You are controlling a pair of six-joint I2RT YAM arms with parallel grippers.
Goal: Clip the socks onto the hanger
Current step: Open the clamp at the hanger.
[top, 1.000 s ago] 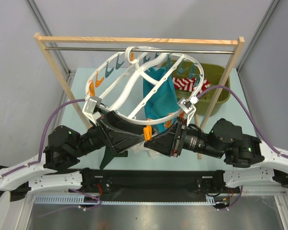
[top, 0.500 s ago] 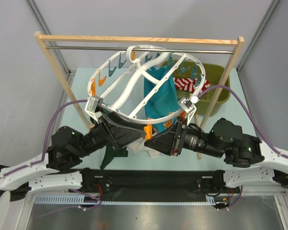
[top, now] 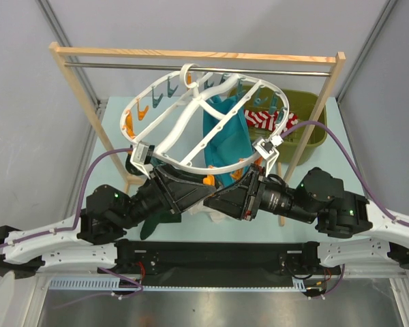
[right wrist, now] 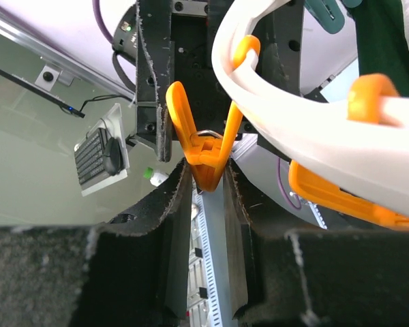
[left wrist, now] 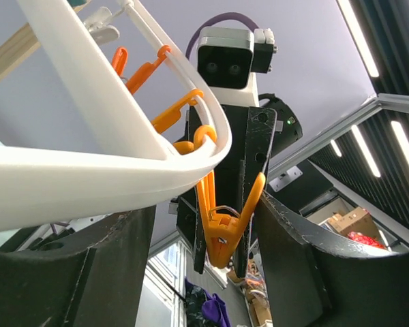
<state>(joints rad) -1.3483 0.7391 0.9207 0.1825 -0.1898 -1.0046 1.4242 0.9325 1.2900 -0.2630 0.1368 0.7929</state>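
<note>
Everything is pointing to a robotics lab. Two robot arms (top: 368, 225) are sitting bolted to a black rail (top: 204, 255) at the edge of a pale teal table (top: 191, 228), trailing purple cables (top: 313, 123). Grey partition panels (top: 191, 27) on metal framing are enclosing the cell. Long ceiling strip lights (left wrist: 360, 37) are glowing overhead, cardboard boxes (left wrist: 354, 221) are showing in the background, and a computer keyboard (right wrist: 99, 153) is lying nearby.
</note>
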